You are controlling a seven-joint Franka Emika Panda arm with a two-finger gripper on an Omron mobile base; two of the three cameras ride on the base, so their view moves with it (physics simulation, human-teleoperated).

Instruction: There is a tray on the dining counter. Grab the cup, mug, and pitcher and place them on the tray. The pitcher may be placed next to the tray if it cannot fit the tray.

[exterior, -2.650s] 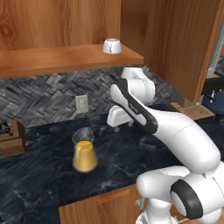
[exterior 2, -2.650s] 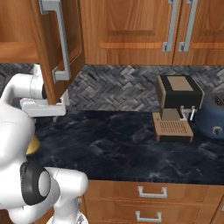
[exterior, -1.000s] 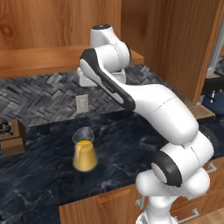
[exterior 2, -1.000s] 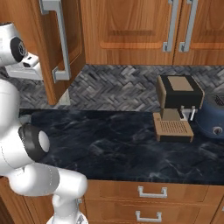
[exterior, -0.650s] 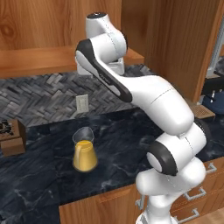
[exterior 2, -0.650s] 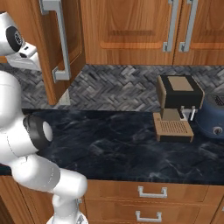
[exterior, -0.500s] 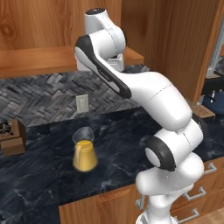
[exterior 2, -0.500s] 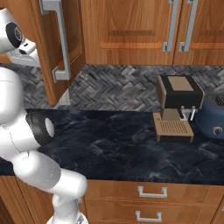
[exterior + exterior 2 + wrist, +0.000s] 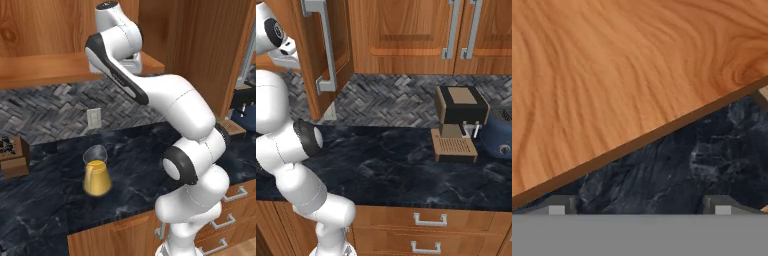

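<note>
Tabletop (image 9: 145,150): black veined marble, wall side, herringbone backsplash behind; lies well below hand, seen past the shelf edge in hand view.
Wooden shelf (image 9: 45,70): runs along wall above backsplash; hand is raised to its level, close over the board, wood grain fills most of hand view.
Open cabinet door (image 9: 321,50) w/ long metal handle: just beside the raised arm in right base view.
Coffee machine (image 9: 458,120): on tabletop, far from hand, to the right in right base view; blue appliance (image 9: 501,132) next to it.
Pitcher (image 9: 96,172): clear glass, yellow-orange liquid, upright on tabletop, well below hand and apart from it, untouched.
Hand (image 9: 639,210): fingers spread wide, nothing between them; only tips visible at bottom of hand view.
</note>
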